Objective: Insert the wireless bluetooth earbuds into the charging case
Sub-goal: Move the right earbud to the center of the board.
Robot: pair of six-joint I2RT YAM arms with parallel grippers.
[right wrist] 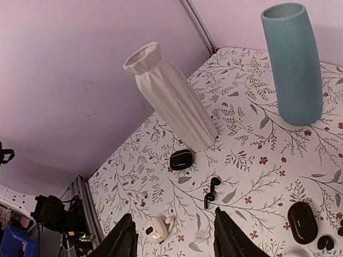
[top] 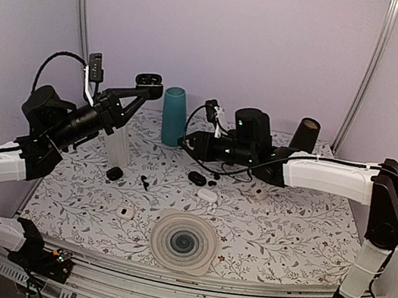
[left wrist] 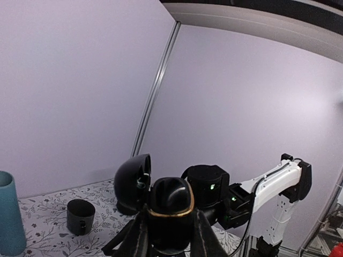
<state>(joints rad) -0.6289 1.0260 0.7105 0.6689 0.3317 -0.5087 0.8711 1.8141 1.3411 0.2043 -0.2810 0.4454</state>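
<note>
1. The left tool (left wrist: 170,227) is clenched on an open black charging case (left wrist: 170,199), held up off the table. Its fingers cover the case's lower half, and whether any bud sits inside cannot be told.
2. The right tool (right wrist: 172,225) is released, its fingers apart with nothing between them. Its wrist view cuts them off at the bottom edge, so only their ends show.
3. The black earbuds (right wrist: 211,191) lie on the table just ahead of the right tool's right finger, apart from every case.
4. An open white case (right wrist: 155,229) lies just beside that tool's left finger. Its contents are too small to make out.
5. A closed black case (right wrist: 181,159) lies farther ahead, at the foot of a white vase (right wrist: 171,104). In the top view the left arm hides much of that vase.
6. A second black case (right wrist: 302,222) lies off to the right tool's right.
7. The table (top: 285,226) has a white, flower-printed cover. A teal vase (top: 172,116) and a black cup (top: 305,135) stand beyond both tools. A ribbed round disc (top: 182,242) lies behind them, at the near edge.
8. Plain pale lilac walls with metal uprights close in 3 sides.
</note>
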